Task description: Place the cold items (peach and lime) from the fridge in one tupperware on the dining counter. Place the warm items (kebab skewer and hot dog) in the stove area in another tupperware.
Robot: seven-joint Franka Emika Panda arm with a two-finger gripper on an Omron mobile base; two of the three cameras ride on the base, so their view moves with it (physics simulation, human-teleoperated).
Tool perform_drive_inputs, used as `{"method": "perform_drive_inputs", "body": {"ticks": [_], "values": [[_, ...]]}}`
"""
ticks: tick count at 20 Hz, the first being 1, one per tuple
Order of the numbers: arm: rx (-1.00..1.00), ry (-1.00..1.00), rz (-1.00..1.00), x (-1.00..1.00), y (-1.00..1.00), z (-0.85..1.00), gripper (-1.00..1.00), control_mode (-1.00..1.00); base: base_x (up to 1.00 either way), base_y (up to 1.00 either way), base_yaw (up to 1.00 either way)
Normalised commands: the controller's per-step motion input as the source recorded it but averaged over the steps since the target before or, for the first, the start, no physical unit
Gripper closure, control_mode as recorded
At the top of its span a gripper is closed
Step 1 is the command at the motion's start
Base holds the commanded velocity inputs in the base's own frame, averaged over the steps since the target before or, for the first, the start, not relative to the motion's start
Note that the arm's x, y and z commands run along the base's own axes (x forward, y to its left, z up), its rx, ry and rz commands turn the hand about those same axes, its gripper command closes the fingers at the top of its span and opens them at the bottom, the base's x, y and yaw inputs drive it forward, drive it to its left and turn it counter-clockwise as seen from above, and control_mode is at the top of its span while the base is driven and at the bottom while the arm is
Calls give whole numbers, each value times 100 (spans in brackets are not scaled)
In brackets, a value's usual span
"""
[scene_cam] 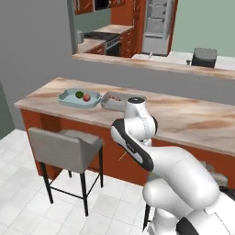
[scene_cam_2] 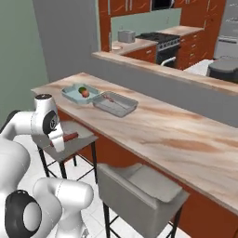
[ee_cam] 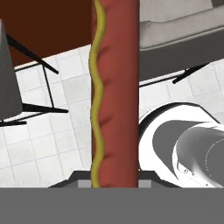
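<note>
While the nearly closed gripper (ee_cam: pixel 114 186) clamped the red-brown, mustard-striped hot dog (ee_cam: pixel 114 87) endwise, it looked soft, light, slippery.

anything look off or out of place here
Nothing spilled or broken. The odd bit: the hot dog is clamped in the pincer, low beside the stool, below the dining counter instead of in the grey tray. The lime and peach sit properly in the blue tray.

Two trays (scene_cam: pixel 79 98) (scene_cam: pixel 114 101), two stools (scene_cam: pixel 66 148) (scene_cam_2: pixel 139 193), one lime (scene_cam: pixel 79 94), one peach (scene_cam: pixel 86 97) and one hot dog (ee_cam: pixel 114 94) are counted.
</note>
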Motion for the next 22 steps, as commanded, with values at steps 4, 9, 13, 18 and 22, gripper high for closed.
{"method": "perform_drive_inputs", "body": {"ticks": [4,9,13,18,22], "values": [[0,0,0,0,0,0,100,100,74,92,-50],[0,0,0,0,0,0,100,100,77,85,-52],[0,0,0,0,0,0,100,100,84,68,-52],[0,3,-5,18,0,0,100,-100,71,17,-29],[5,16,-29,98,-17,13,100,-100,0,0,0]]}}
